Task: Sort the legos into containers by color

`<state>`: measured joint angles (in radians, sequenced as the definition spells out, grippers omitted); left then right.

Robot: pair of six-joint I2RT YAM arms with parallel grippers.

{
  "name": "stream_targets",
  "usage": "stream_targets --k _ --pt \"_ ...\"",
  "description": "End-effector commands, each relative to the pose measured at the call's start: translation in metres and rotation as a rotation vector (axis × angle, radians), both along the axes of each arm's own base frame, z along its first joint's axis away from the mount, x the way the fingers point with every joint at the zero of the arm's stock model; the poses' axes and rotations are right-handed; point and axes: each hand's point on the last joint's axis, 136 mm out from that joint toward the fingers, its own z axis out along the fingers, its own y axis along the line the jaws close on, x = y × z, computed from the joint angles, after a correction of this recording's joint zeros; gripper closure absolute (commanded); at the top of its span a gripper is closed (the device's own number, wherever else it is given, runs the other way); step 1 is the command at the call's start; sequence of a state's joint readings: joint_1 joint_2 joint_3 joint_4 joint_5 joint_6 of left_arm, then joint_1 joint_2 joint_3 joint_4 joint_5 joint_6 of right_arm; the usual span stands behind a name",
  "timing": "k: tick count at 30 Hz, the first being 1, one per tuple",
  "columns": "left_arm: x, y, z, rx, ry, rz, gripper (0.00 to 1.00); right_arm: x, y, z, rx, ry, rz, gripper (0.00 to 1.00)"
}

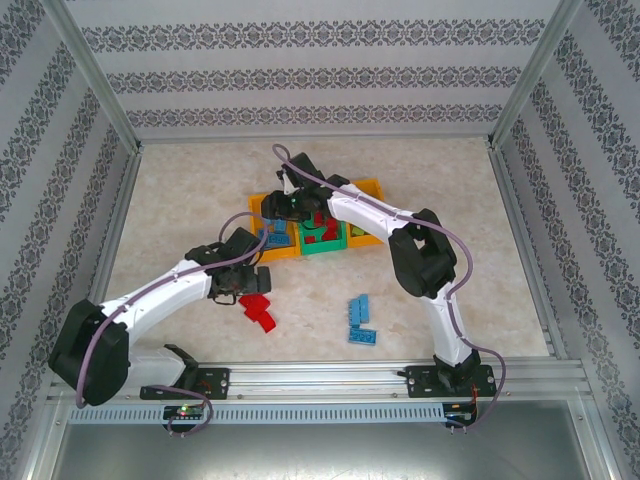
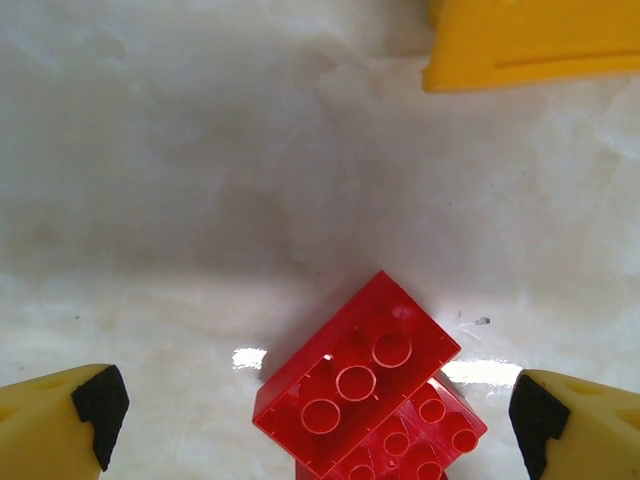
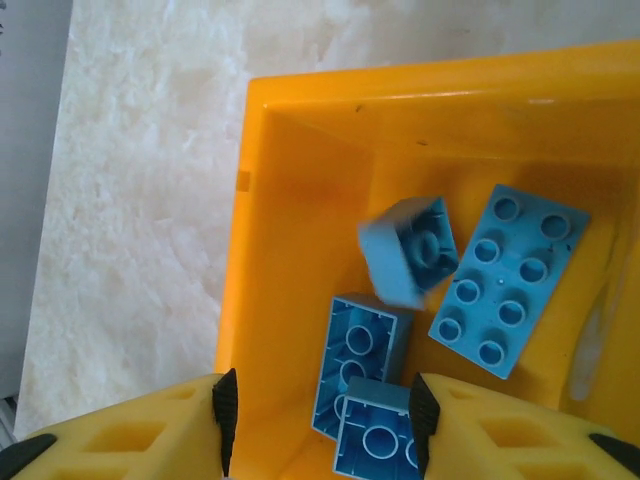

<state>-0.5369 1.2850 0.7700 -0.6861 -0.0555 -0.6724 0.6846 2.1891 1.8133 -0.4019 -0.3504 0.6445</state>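
Dropping blue brick [image 3: 405,250] into left orange bin [image 3: 300,150] from right gripper [image 3: 322,430]: jaws part-open, empty. Holding left gripper [image 2: 315,415] wide open, empty, over stacked red bricks [image 2: 360,385] on table [image 2: 200,180]. Next: lower, straddle top red, close.
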Motion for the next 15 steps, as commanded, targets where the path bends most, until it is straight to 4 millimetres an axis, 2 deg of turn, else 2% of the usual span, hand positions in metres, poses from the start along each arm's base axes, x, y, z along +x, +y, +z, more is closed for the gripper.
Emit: stream_targets --k 1,8,15 --pt "0.004 -0.012 -0.002 -0.012 0.001 -0.088 0.00 -0.003 0.001 0.018 0.020 -0.011 0.010 0.46" --pt "0.002 -0.013 -0.018 0.011 0.065 -0.084 0.06 -0.011 -0.008 0.040 0.023 -0.057 0.013 0.42" --pt "0.005 -0.014 -0.024 0.033 0.087 -0.099 0.09 -0.013 -0.024 0.051 0.018 -0.080 -0.007 0.40"
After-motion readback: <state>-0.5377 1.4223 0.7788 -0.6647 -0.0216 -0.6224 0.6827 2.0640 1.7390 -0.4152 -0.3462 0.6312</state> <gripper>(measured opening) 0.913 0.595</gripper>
